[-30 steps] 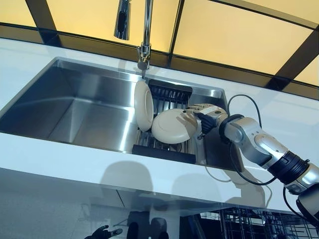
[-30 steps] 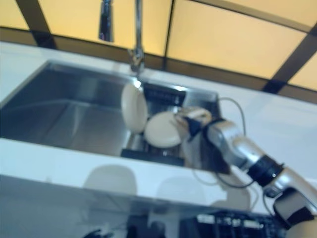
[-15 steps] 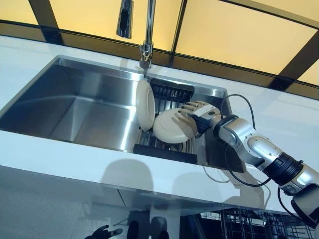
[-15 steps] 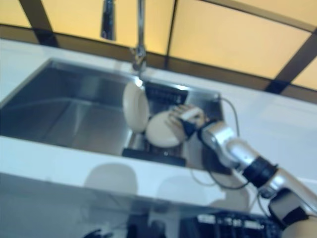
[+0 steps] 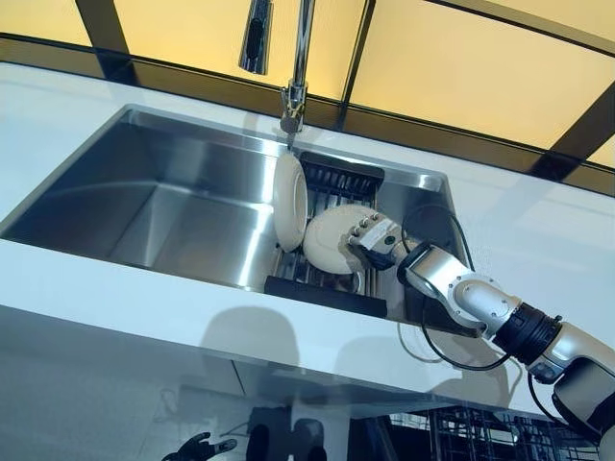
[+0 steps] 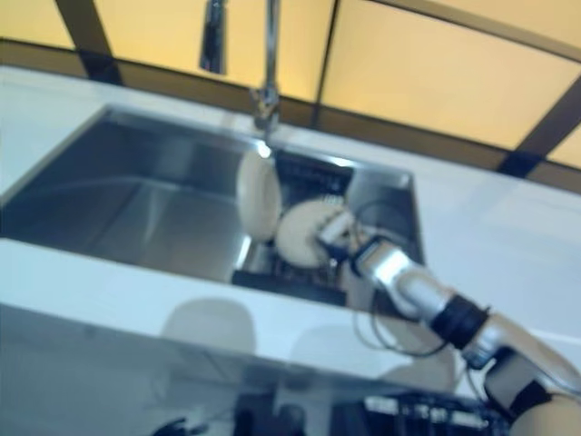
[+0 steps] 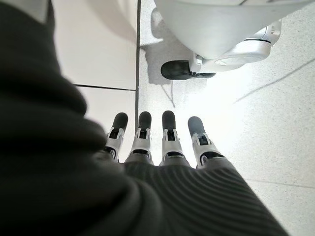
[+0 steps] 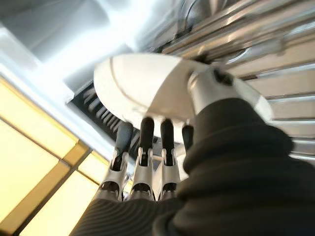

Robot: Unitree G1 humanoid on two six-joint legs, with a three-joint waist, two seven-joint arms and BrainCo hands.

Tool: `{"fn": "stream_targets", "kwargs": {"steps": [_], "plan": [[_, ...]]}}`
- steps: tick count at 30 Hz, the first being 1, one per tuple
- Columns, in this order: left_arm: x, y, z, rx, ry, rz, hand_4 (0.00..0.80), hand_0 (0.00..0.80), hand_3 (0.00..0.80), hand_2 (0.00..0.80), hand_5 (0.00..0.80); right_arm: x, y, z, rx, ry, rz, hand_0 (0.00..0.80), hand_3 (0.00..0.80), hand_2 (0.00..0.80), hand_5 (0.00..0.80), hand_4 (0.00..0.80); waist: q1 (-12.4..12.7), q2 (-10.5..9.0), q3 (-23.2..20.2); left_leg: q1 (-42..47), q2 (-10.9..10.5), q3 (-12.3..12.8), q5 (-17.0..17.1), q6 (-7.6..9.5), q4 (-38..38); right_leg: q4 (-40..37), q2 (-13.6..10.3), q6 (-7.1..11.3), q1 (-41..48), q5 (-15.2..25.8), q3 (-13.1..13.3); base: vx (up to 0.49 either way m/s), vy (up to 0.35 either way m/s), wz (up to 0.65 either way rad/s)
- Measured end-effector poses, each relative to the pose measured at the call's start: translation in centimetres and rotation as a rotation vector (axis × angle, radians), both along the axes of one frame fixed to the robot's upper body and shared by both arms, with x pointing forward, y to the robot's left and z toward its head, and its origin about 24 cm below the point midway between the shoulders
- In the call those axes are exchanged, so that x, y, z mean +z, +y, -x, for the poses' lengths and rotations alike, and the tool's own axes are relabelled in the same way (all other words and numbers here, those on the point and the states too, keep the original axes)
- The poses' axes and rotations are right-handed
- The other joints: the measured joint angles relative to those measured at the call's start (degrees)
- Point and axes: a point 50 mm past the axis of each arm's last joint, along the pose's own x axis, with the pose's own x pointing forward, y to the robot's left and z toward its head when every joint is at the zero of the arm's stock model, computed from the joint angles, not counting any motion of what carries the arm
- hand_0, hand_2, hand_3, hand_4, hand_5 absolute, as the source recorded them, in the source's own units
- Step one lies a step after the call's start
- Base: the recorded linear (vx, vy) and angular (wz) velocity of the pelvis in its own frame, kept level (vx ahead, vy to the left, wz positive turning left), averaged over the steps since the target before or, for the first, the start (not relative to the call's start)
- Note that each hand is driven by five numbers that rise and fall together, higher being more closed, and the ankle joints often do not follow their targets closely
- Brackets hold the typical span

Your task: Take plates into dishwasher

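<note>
Left hand (image 7: pixel 162 142) idle, hanging low over the floor (image 7: pixel 275 123), fingers straight, nothing in it.

Dishwasher rack (image 5: pixel 480 437) just shows below the table (image 5: pixel 144 317) edge, lower right. No plates visible in it, though most of it is out of frame.

Right hand (image 5: pixel 373 238) is reached into the sink (image 5: pixel 173 206), on the leaning plate (image 5: pixel 332 240) in the black drying rack (image 5: pixel 322 288). Wrist view: fingers (image 8: pixel 142 132) run along one face of the plate, thumb over the same face. Reads as still closing, no pinch on the rim yet. Plate is tilted, lower edge looks to be in the rack slots, so not lifted out yet.

Second plate (image 5: pixel 288 202) stands upright on edge just beside it, untouched, under the faucet (image 5: pixel 296 58).

Progress: early. First plate touched but not yet gripped; lift, carry down to dishwasher, slot it, then repeat for the upright one.
</note>
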Motion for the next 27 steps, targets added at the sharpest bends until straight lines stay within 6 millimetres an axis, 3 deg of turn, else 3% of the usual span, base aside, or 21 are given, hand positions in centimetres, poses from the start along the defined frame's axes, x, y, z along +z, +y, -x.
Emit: {"fn": "stream_targets", "kwargs": {"steps": [1,16,27], "plan": [[0.0,0.0,0.0,-0.001,-0.002,0.001,0.000,0.000,0.000,0.000,0.000,-0.2,0.1,-0.1,0.002,-0.007,0.003,0.800,0.800,0.800,0.800,0.800,0.0,0.02,0.0,0.0,0.0,-0.1,0.0,0.00,0.1,0.0,0.0,0.00,0.0,0.0,0.0,-0.001,-0.005,0.04],[-0.1,-0.4,0.0,-0.016,0.000,0.004,0.000,0.000,0.000,0.000,0.000,-0.9,0.2,-0.2,0.008,-0.037,0.065,0.800,0.800,0.800,0.800,0.800,0.2,0.81,-0.7,-0.2,-0.4,-0.8,0.3,0.13,0.0,0.0,-0.3,0.17,-0.3,-0.1,-0.2,0.000,0.001,0.02],[-0.1,-0.4,0.1,-0.015,0.001,0.004,0.000,0.000,0.000,0.000,0.000,-0.1,-2.0,-0.4,-0.057,-0.046,-0.077,0.800,0.800,0.800,0.800,0.800,-0.1,0.94,-1.8,0.1,-0.4,-0.8,0.3,0.18,-0.1,0.0,-0.3,0.18,-0.1,-0.1,-0.1,0.000,0.000,0.00]]}}
